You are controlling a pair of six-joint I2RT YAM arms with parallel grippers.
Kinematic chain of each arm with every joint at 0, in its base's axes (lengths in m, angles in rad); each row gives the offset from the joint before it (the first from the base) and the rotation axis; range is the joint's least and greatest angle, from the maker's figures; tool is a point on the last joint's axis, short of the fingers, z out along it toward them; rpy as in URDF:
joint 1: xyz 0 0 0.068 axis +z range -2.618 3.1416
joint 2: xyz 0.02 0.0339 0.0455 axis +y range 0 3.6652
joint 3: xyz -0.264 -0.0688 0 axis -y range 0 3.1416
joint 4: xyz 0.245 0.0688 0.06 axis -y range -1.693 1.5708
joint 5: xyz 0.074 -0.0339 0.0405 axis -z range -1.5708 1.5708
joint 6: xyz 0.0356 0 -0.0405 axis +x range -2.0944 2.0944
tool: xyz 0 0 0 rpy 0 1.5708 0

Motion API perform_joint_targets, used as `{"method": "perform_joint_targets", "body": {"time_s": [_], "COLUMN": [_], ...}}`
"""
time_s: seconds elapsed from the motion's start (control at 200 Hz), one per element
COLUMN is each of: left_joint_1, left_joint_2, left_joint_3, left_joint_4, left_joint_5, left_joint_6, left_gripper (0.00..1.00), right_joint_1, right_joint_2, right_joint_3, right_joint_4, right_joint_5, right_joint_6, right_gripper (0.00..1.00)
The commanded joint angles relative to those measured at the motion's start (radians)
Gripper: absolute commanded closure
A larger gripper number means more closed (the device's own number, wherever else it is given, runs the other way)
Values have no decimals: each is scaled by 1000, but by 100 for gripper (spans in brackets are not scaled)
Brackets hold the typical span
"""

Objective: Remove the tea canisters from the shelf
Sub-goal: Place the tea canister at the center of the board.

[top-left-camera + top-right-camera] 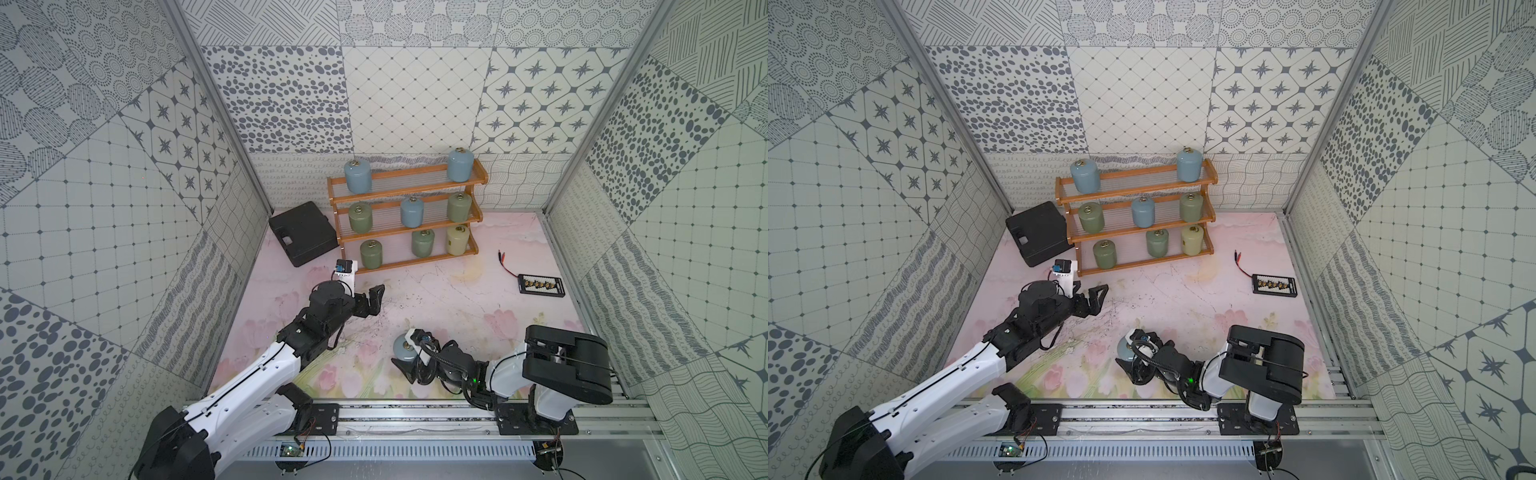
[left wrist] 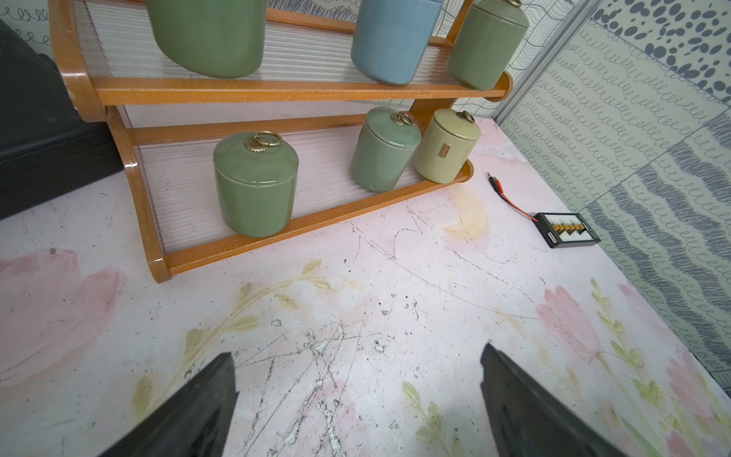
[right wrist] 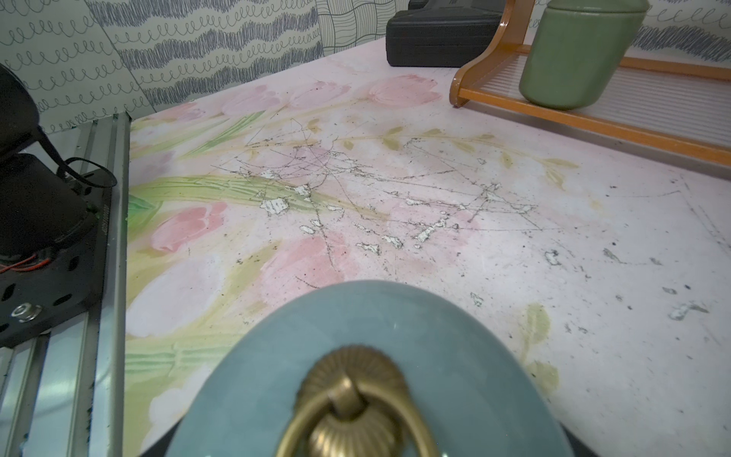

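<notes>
**Desk:** Where's the light blue glossy ceramic tea canister?

**Photographer:** Off the orange-brown wooden shelf, at the floral table front, right gripper clamped round its body. Left gripper gapes empty; eight more canisters sit shelved. They look weighty, slick and breakable: grip the sides, not the brass ring

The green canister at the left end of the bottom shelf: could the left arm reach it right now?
Probably yes. The open left tool faces the green canister across bare tabletop, and nothing stands before it on the shelf.
</notes>
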Motion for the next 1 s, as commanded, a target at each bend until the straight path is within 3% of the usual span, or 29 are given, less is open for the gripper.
{"method": "perform_joint_targets", "body": {"time_s": [0.0,0.996], "left_joint_1": [-12,-88], "left_joint_2": [9,-16], "left_joint_3": [20,51], "left_joint_4": [2,-77], "left_joint_5": [-24,-109], "left_joint_6": [-1,22], "left_gripper": [0,0], "right_joint_1": [19,103], "right_joint_2": [17,137], "right_joint_3": [-10,-61], "right_joint_4": [128,284], "right_joint_5": [9,112], "right_joint_6": [26,59], "right_gripper": [38,23]}}
